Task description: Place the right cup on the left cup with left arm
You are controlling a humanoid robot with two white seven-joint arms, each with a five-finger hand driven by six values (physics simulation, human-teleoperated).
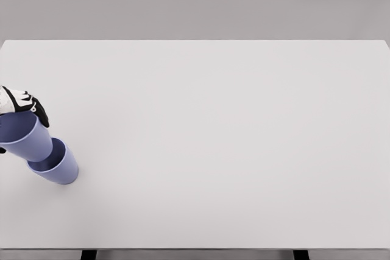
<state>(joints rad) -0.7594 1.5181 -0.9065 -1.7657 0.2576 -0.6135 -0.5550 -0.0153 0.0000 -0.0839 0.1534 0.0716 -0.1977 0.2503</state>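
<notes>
Grey wall fills the top of the head view, and below it a wide white table [231,150] stretches almost from edge to edge, its dark legs just showing at the bottom. At the far left edge, the left hand [18,105], white with black finger parts, comes in from the picture's left and sits at the upper rim of a blue-violet cup [23,138]. Its fingers [38,111] curl over that rim and a dark fingertip shows at the cup's lower left side, so the hand is clamped on the cup. This held cup is tilted, its open mouth facing up and left, its base reaching down to the right. Just to its right and lower, a second cup [58,165] of the same colour stands on the table, and the held cup's base overlaps its open mouth; whether the two touch cannot be told.
</notes>
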